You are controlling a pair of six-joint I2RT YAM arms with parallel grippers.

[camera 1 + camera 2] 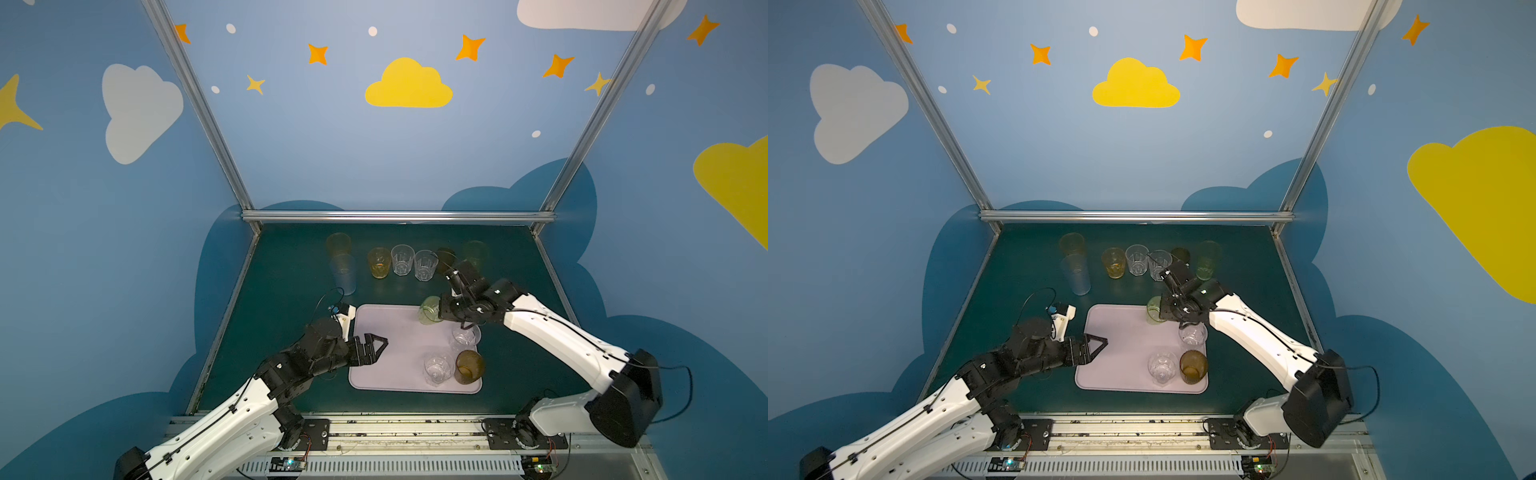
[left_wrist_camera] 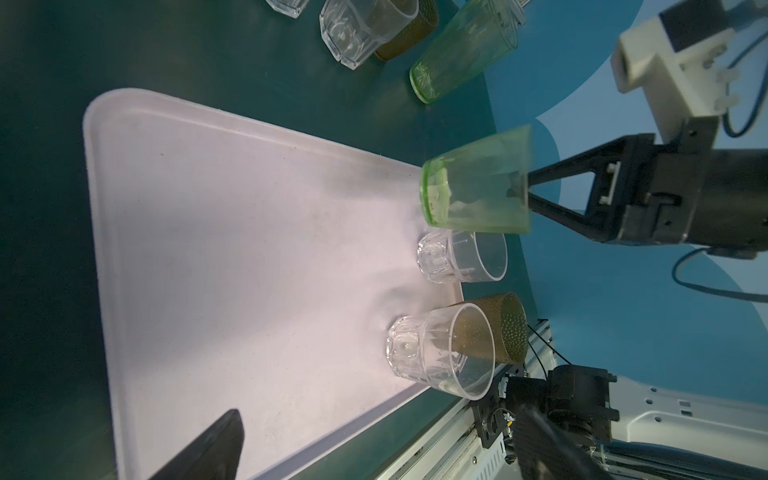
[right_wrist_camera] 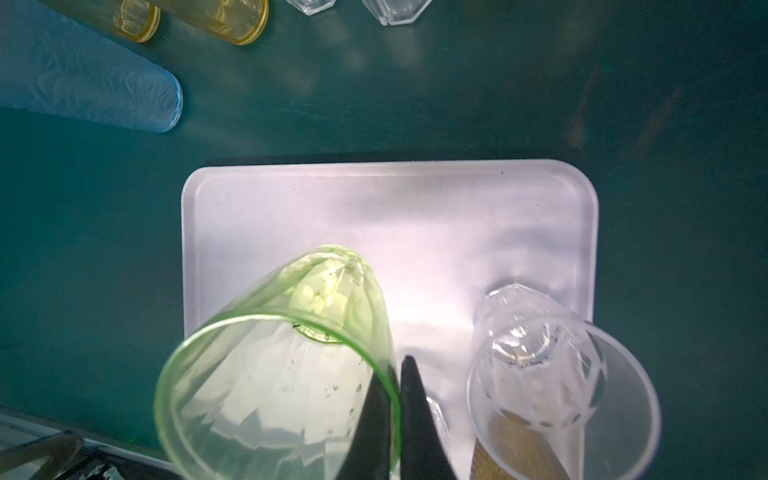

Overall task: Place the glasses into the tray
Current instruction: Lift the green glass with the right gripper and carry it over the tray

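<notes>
1. Right gripper (image 3: pixel 392 368): my jaws are clamped on the wall of the short green glass (image 3: pixel 282 353) at its rim, one finger inside the mouth and one outside.

2. The held glass is see-through pale green, with faceted sides and a thicker, brighter green base. Small dark specks show on the inner wall. It is tilted, base pointing away from my wrist, at the far right corner of the tray (image 1: pixel 390 365). Whether the base touches the tray I cannot tell.

3. Left gripper (image 1: pixel 376 343): my jaws stand wide apart, hanging over the tray's left edge.

4. The tray is flat, pale lilac and rectangular, with rounded corners and a low rim. It lies on the dark green table (image 1: pixel 274 282). On its right side stand a clear faceted glass (image 1: pixel 463 336), a second clear faceted glass (image 1: pixel 438 368) nearer the front, and just beside that a brown dimpled glass (image 1: pixel 469 365), all upright.

5. Beyond the tray, on the table, stand a tall yellow glass (image 1: pixel 338 245), a tall blue glass (image 1: pixel 344 274), a short amber glass (image 1: pixel 379 262), two further clear glasses (image 1: pixel 402 259) and a tall green glass (image 1: pixel 476 253).
</notes>
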